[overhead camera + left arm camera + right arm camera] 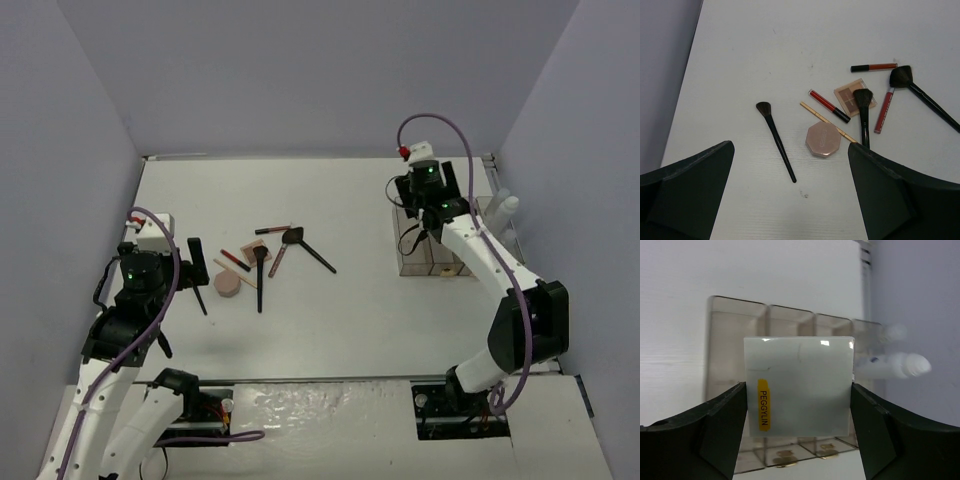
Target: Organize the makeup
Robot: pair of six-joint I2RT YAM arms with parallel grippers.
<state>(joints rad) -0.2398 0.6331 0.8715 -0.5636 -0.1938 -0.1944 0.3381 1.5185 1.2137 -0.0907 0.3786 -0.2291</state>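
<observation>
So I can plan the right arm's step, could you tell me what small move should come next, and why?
Probably lower the white square card into the clear organizer: the right fingers grip its edges and it seems to hang above the open compartments.

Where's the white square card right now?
The white square card is gripped in the right pincer in the right wrist view, in front of the clear organizer, a white-capped bottle just to its right.

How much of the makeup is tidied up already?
Hardly any. Little shows inside the clear organizer. The right gripper holds a white square case over it. The brushes, pink compact, eyeshadow palette and lip glosses lie loose on the table, under the open left gripper.
</observation>
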